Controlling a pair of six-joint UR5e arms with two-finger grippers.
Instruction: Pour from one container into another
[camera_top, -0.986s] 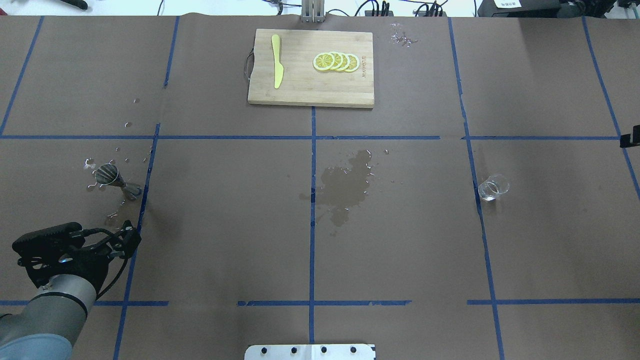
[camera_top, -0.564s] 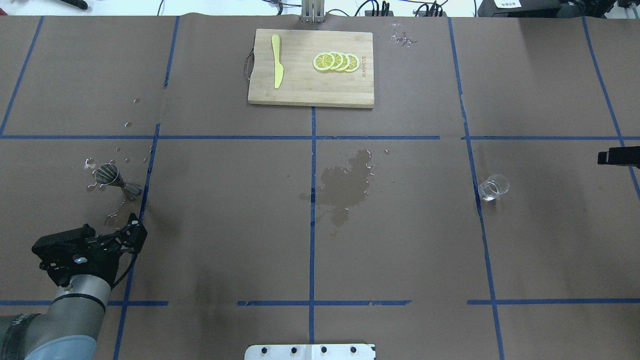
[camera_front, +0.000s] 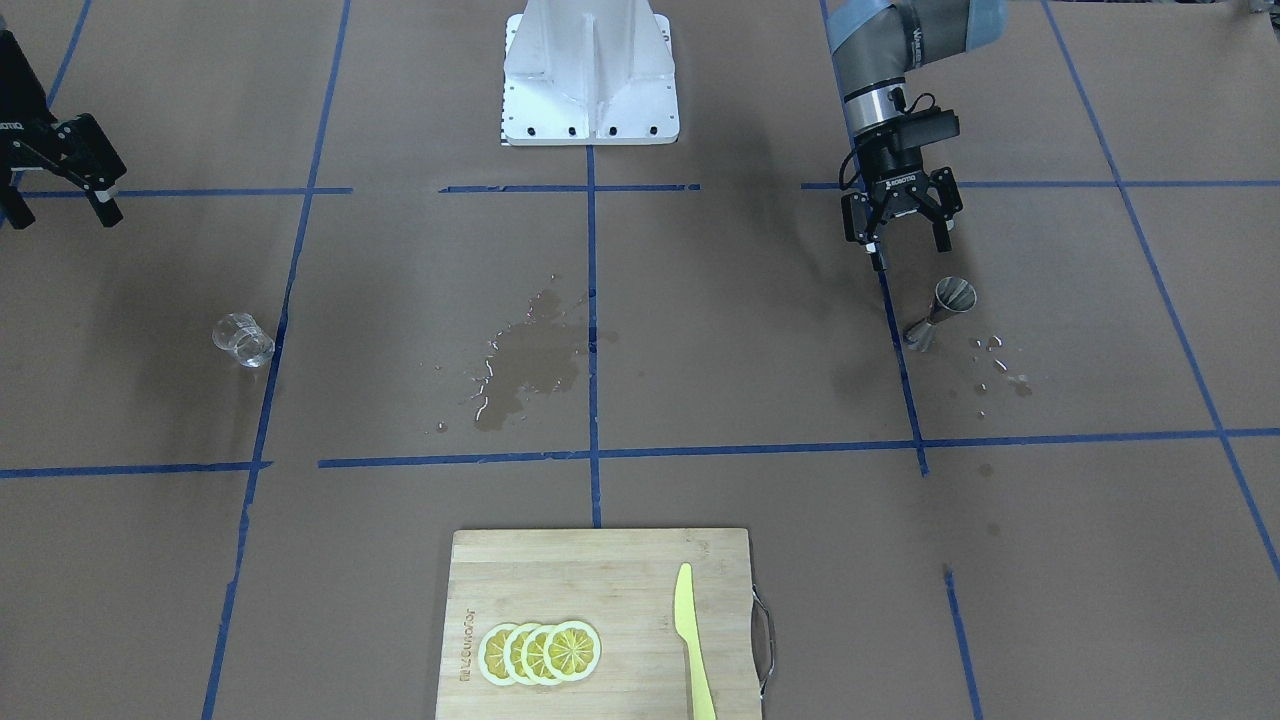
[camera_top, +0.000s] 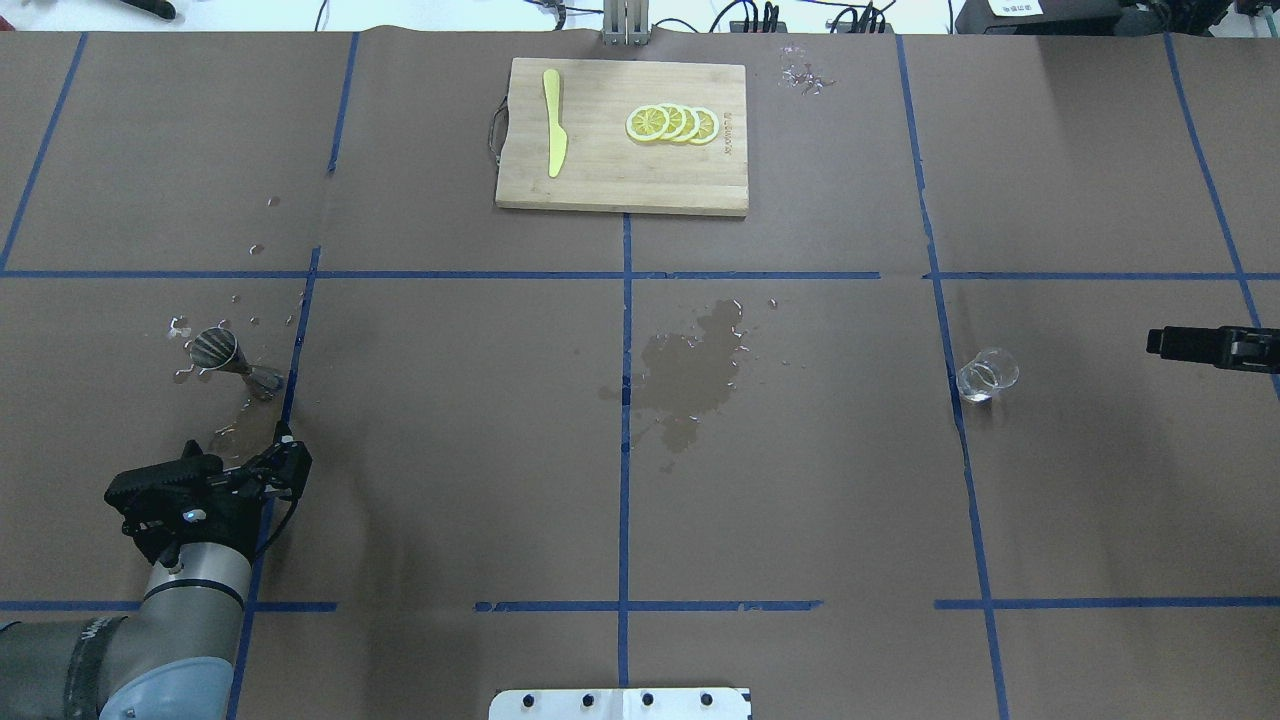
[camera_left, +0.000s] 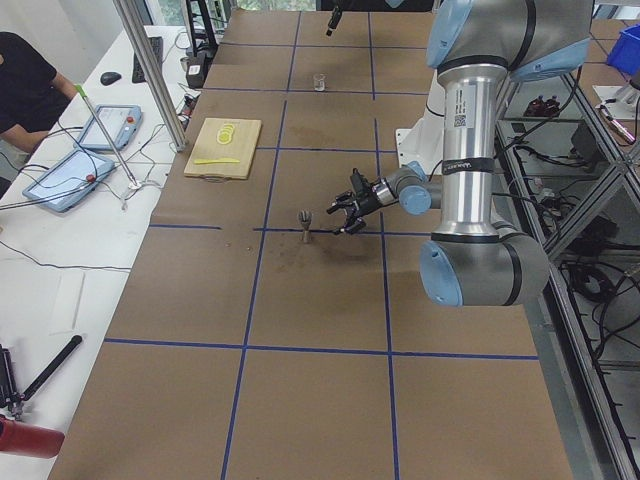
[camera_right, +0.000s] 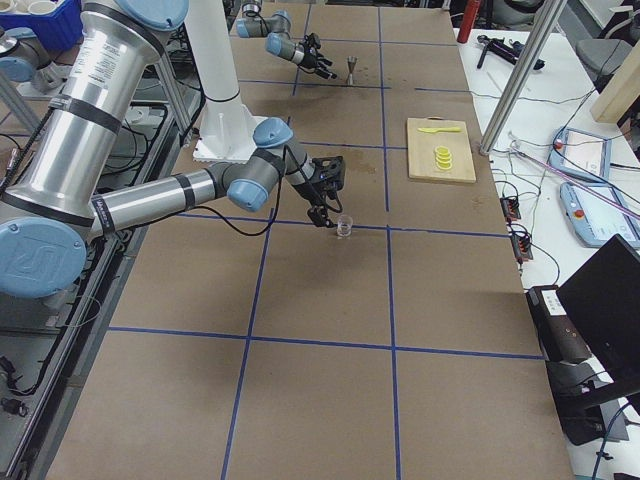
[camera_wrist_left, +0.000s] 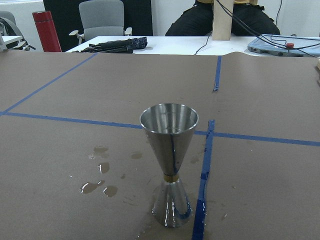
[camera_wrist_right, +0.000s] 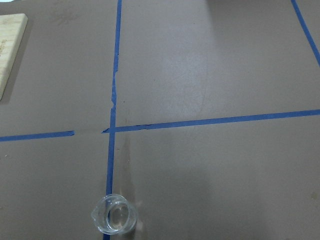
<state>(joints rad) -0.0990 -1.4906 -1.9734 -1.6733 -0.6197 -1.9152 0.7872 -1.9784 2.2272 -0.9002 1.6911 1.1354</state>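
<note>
The small clear glass cup (camera_top: 987, 375) stands upright at the overhead view's right middle, its base on a blue tape line (camera_top: 962, 430). The silvery hourglass jigger (camera_top: 232, 358) stands upright at left middle, wide cone up, base touching a second tape line (camera_top: 296, 340).

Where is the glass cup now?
In the overhead view the glass cup stands in the right half, beside a blue tape line, between the wet patch and the right gripper.

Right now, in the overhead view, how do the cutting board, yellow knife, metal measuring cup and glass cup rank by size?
1. Cutting board
2. Yellow knife
3. Metal measuring cup and glass cup: too alike to rank.
</note>
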